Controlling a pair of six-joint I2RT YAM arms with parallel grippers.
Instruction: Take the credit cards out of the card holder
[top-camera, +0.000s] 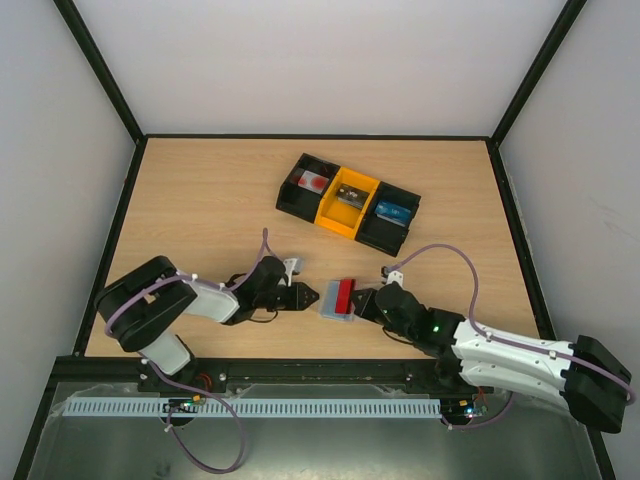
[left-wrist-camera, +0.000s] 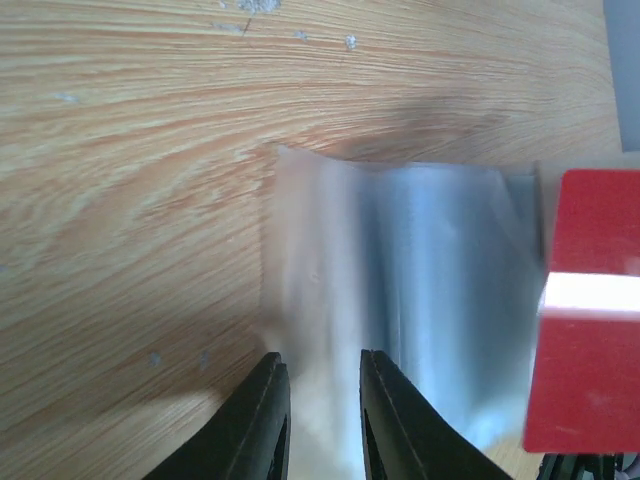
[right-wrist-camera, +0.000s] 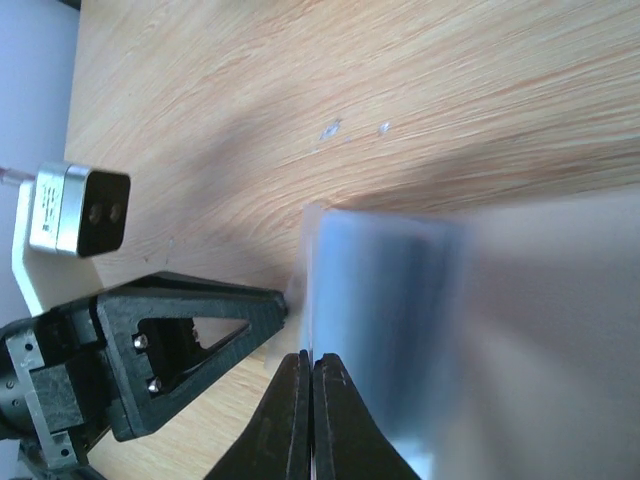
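Observation:
The card holder (top-camera: 333, 311), a translucent grey-blue sleeve, is held up off the table by my right gripper, between my grippers. It fills the middle of the left wrist view (left-wrist-camera: 430, 290) and the right wrist view (right-wrist-camera: 400, 330). Its red cover with a dark stripe is tilted up; in the left wrist view (left-wrist-camera: 590, 380) it shows a white band. My right gripper (top-camera: 363, 303) has its jaws pressed together (right-wrist-camera: 306, 360) on a thin edge, apparently a clear plastic sleeve of the card holder. My left gripper (top-camera: 310, 296) has its jaws slightly apart (left-wrist-camera: 320, 360) at the sleeve's left end.
A black-and-yellow three-compartment tray (top-camera: 288, 205) stands at the back centre, holding small red, dark and blue items. The left gripper's finger (right-wrist-camera: 250, 305) touches the sleeve's corner in the right wrist view. A black frame borders the table.

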